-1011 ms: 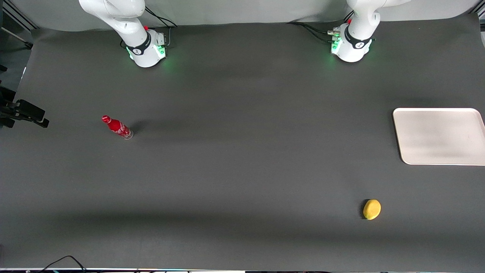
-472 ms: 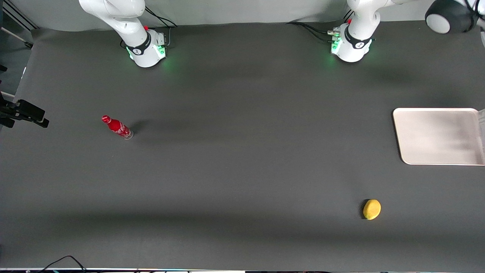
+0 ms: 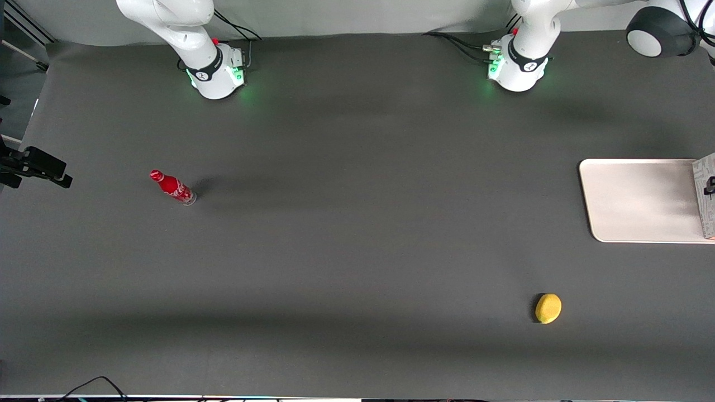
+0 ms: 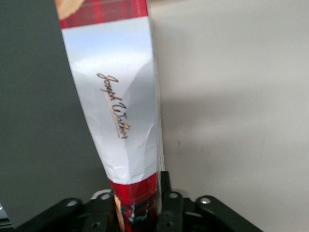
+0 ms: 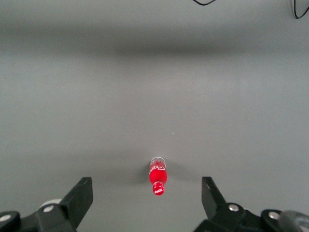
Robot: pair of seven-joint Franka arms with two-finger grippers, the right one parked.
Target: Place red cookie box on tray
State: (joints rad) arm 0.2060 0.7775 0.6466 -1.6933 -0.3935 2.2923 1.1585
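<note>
Front view, near to far. A yellow lemon (image 3: 548, 308) sits at lower right of the frame, on the dark table (image 3: 357, 251). At mid-height on the right edge lies the tray (image 3: 639, 200). The box (image 3: 705, 195) shows there only as a grey printed strip over the tray's outer end, cut off by the frame edge. A red bottle (image 3: 172, 187) stands at middle left, toward the parked arm's end.

Wrist view: the gripper (image 4: 137, 205) is clamped on the box's (image 4: 116, 106) red tartan end, one finger on each face. The box extends away from the fingers, over the edge where tray (image 4: 231, 96) meets table (image 4: 34, 111). Its white panel bears the script "Joseph Walker". Whether it touches the tray cannot be told.
</note>
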